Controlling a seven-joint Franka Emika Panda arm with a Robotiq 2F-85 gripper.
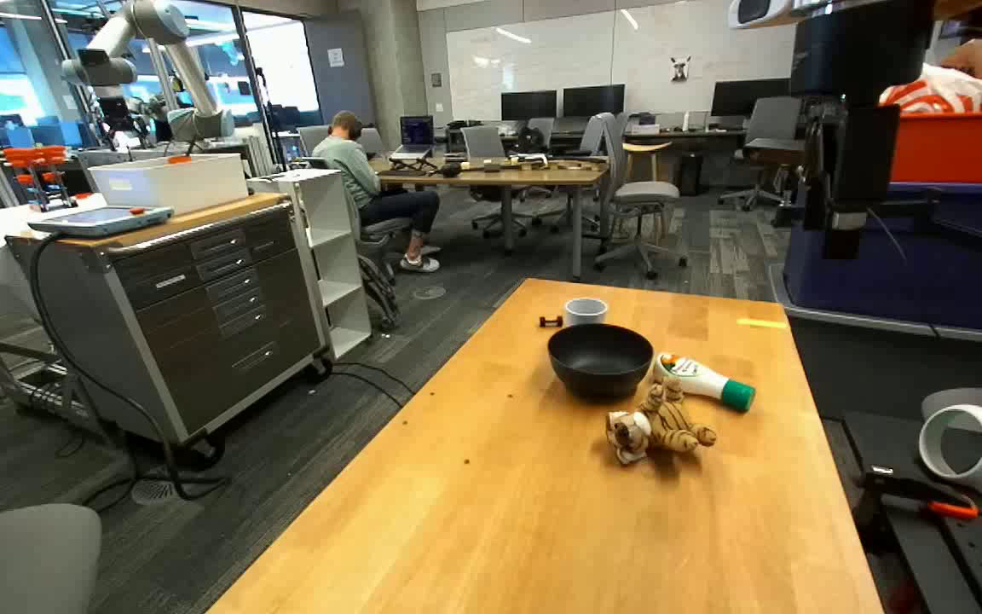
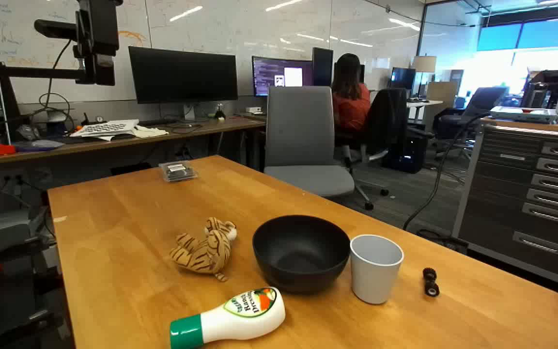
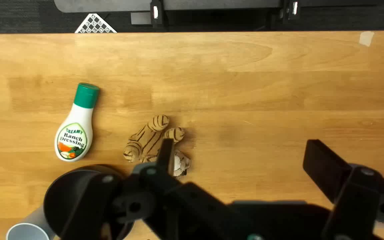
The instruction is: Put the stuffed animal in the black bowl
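Gripper (image 3: 240,153) released, fingers well apart, nothing held; hangs high above the table (image 1: 474,529). Prob. spread that way to straddle the stuffed animal (image 1: 670,426), which lies on the wood just beside the black bowl (image 2: 303,281), not in it. Bowl upright, mouth up, no contents seen; I'd judge it's set close for a short carry. Pick not yet made.

Hard to see: gripper edge-on in both exterior views, so spread readable only in wrist view. There a finger covers part of animal's head, gripper body hides much of bowl, & cup (image 2: 373,276) is cut off at lower edge. Bottle (image 2: 240,317) near bowl; contact unclear. Animal on back or side? Can't tell.
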